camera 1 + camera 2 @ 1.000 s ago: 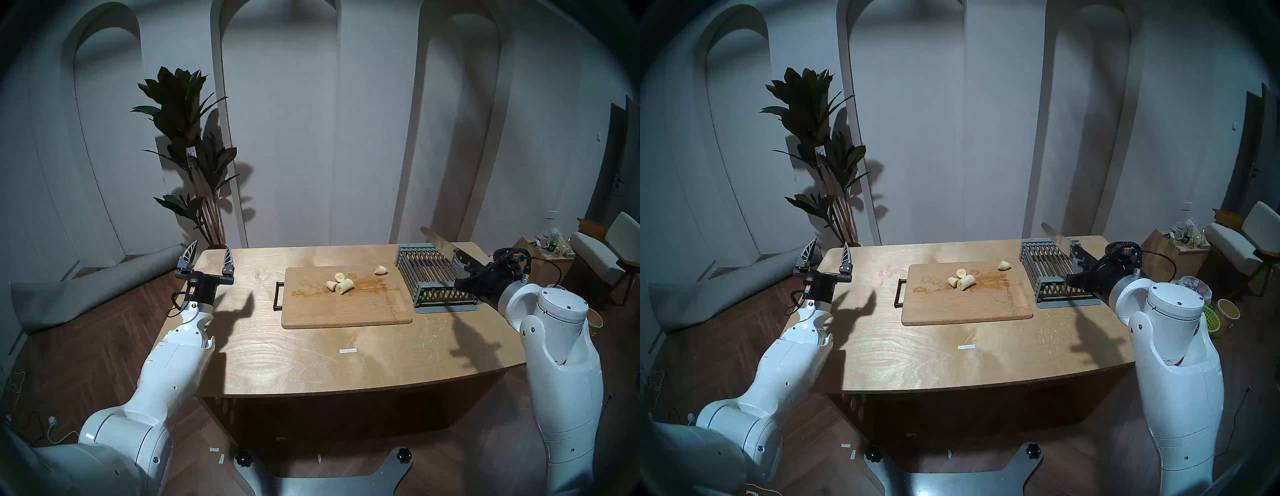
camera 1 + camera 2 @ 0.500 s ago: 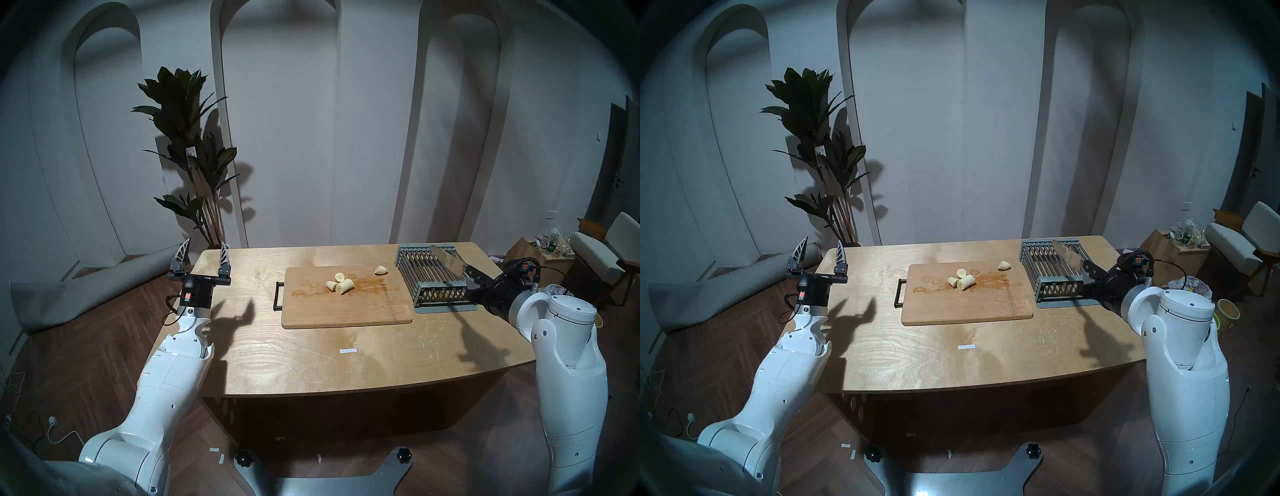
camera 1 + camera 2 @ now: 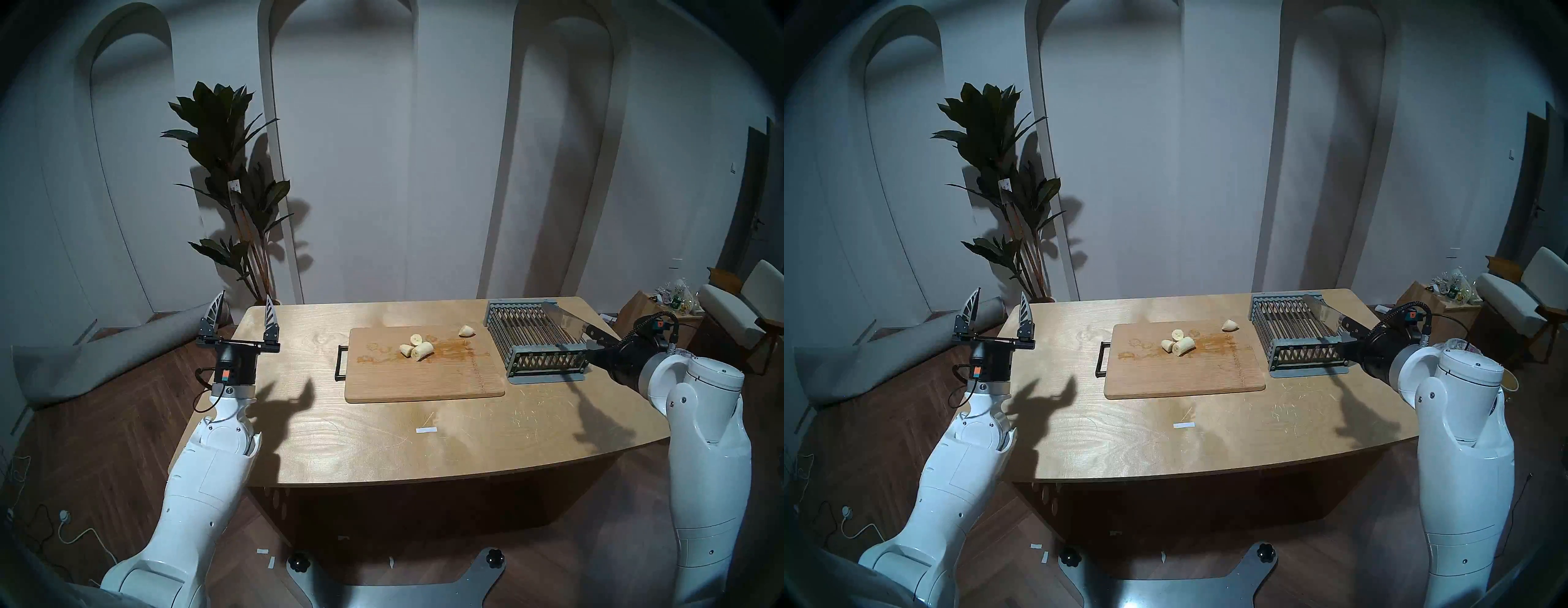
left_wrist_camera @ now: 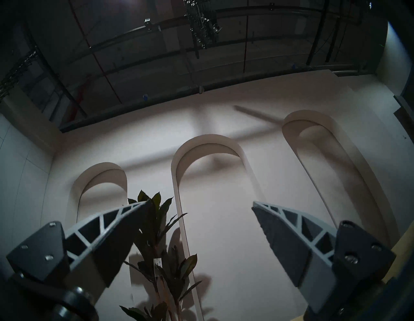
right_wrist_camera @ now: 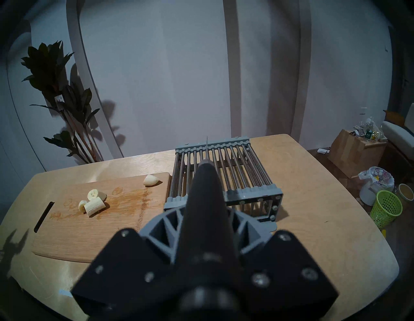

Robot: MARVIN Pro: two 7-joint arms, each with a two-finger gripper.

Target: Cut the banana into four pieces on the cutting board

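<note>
Over the rack point(image 3: 536, 339), just ahead of the right gripper point(image 3: 594, 346), the knife point(image 3: 566, 325) now lies low and nearly flat along the bars; a second ago its blade stood tilted up above the rack's far edge. The jaws stay clamped on the black handle, so the knife has not been let go. I judge the cutting is over and the tool is being put away.

The left gripper point(image 3: 242, 316) has drawn back a little toward the table's left edge, fingers pointing up, jaws wide apart and holding nothing.

The banana point(image 3: 416, 347) lies well to the left of the right jaws, on the cutting board point(image 3: 424, 382). It is in four pale cream chunks: three huddled together near the board's middle, one point(image 3: 466, 330) alone by the far right corner, nearest the rack. Brownish smears mark the wood around them.
</note>
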